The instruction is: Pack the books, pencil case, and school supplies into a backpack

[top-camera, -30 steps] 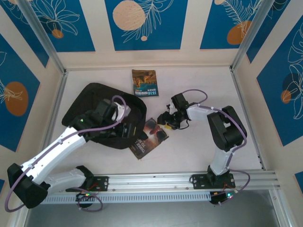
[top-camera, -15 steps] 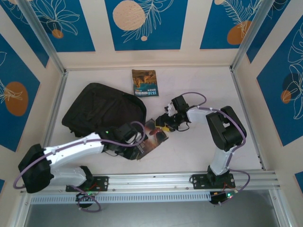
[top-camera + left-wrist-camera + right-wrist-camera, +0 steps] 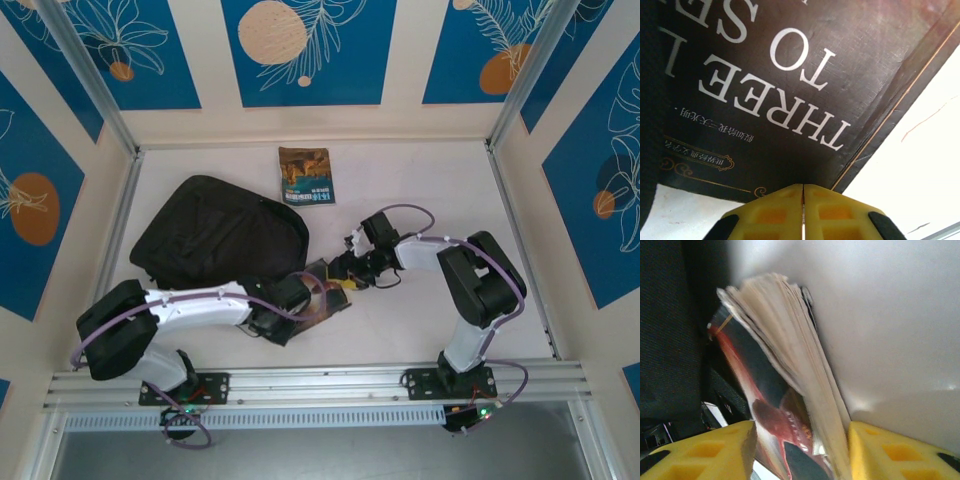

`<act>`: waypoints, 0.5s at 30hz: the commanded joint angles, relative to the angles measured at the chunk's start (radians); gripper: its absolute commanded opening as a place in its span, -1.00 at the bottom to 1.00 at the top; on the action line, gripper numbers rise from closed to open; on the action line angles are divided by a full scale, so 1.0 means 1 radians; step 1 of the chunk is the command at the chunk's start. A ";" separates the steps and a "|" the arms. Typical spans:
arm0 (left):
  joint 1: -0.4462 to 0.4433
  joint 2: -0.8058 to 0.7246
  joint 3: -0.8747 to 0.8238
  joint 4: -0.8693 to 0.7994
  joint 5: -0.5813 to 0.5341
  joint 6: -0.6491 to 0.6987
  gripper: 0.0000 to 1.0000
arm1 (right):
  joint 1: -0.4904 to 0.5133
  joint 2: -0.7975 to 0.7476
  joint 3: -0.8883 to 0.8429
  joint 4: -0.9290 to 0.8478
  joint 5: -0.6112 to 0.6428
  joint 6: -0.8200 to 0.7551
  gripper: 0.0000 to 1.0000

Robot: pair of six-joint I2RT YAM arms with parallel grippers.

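Roomiest bit of tabletop (image 3: 430, 185) is the far right, behind the right arm (image 3: 470, 280). The left side is hogged by the backpack (image 3: 215, 235), and the blue book (image 3: 305, 176) sits near its far corner by the back wall. The left arm (image 3: 195, 303) lies low across the front, so that lane's blocked. The middle is tight: the brown book (image 3: 790, 90) is jammed against the backpack, with the closed left gripper (image 3: 803, 200) at its corner. The right gripper (image 3: 801, 440) straddles its page edge, which takes up only part of the gap between the fingers.
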 commanded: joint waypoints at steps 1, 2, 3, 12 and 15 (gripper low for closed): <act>-0.008 0.056 -0.020 0.029 -0.048 -0.013 -0.91 | 0.044 -0.052 -0.054 -0.047 -0.162 0.024 -0.23; -0.009 0.057 -0.019 0.029 -0.047 -0.012 -0.92 | 0.044 -0.061 -0.061 -0.041 -0.160 0.023 -0.36; -0.011 0.057 -0.018 0.029 -0.046 -0.012 -0.94 | 0.046 -0.063 -0.066 -0.039 -0.157 0.023 -0.44; -0.013 -0.009 0.035 -0.025 -0.042 -0.022 -0.75 | 0.039 -0.114 -0.089 -0.096 -0.021 0.034 -1.00; -0.014 -0.078 0.087 -0.066 -0.044 -0.023 -0.37 | -0.035 -0.248 -0.152 -0.106 0.051 0.086 -1.00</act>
